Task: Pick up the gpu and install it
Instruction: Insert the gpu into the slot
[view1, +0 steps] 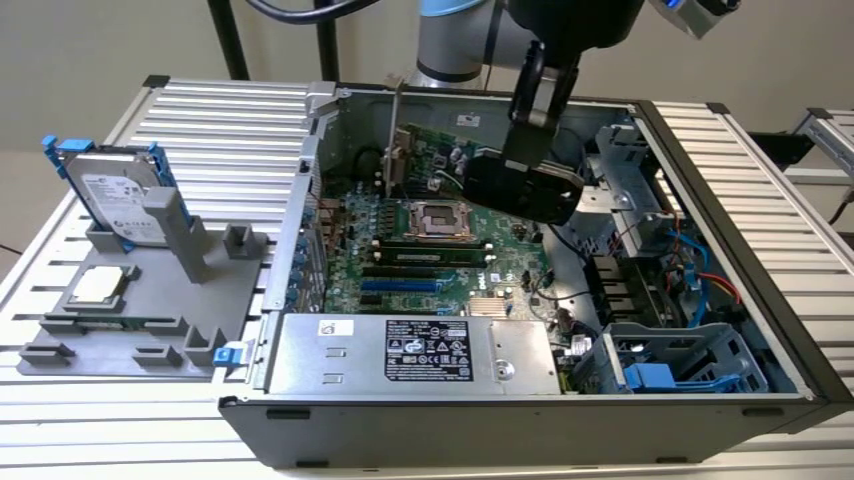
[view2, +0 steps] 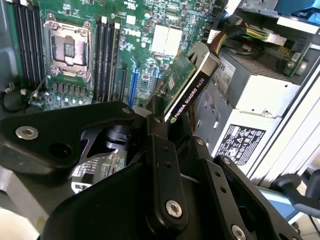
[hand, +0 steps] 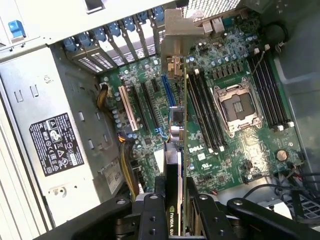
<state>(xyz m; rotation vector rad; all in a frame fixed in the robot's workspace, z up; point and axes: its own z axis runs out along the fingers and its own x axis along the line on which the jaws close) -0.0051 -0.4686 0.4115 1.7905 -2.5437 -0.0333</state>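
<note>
The gpu (view1: 434, 150) hangs over the motherboard (view1: 414, 250) inside the open computer case, green board upright and silver end bracket (view1: 395, 140) toward the case's back wall. My gripper (view1: 497, 165) is shut on the card's end away from the bracket. In the first wrist view the gpu (hand: 177, 125) appears edge-on between my gripper (hand: 176, 212) fingers, its bracket (hand: 177, 30) near the rear slot covers and a blue expansion slot (hand: 167, 90) just beside it. In the second wrist view the black shroud of the gpu (view2: 192, 82) sticks out past my fingers (view2: 160, 145).
A silver power supply (view1: 414, 350) fills the case's near side, with a drive cage (view1: 681, 370) and cables on the exterior view's right. Outside, on the exterior view's left, a grey holder (view1: 200, 260) carries a hard drive (view1: 114, 195) with blue rails and a small CPU chip (view1: 100, 287).
</note>
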